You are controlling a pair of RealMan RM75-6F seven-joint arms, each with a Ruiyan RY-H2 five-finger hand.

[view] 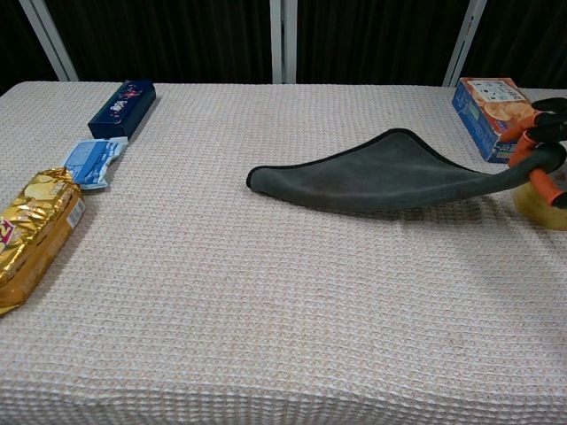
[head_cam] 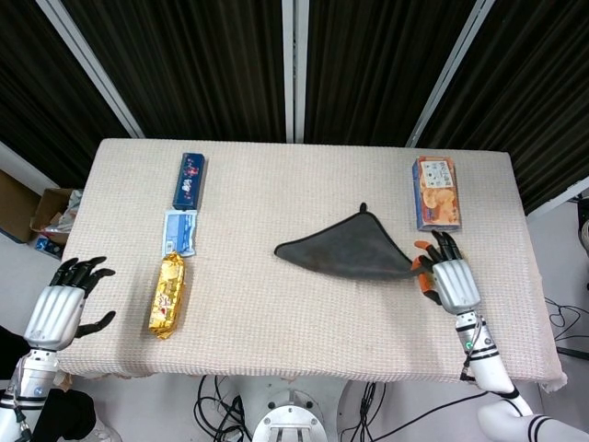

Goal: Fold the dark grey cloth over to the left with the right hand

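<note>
The dark grey cloth [head_cam: 348, 250] [view: 372, 173] lies as a triangle right of the table's middle, its point aimed left. My right hand [head_cam: 448, 276] [view: 540, 146] pinches the cloth's right corner between orange-tipped fingers and holds that corner lifted off the table; the cloth stretches toward it. My left hand [head_cam: 63, 302] hovers beyond the table's front left edge with fingers spread and nothing in it; only the head view shows it.
A gold snack pack [head_cam: 168, 296] [view: 31, 235], a pale blue packet [head_cam: 180, 231] [view: 93, 160] and a dark blue box [head_cam: 189, 179] [view: 122, 107] line the left side. An orange-and-blue box [head_cam: 435, 191] [view: 494, 105] sits at the back right. A tape roll [view: 542, 199] lies under the right hand.
</note>
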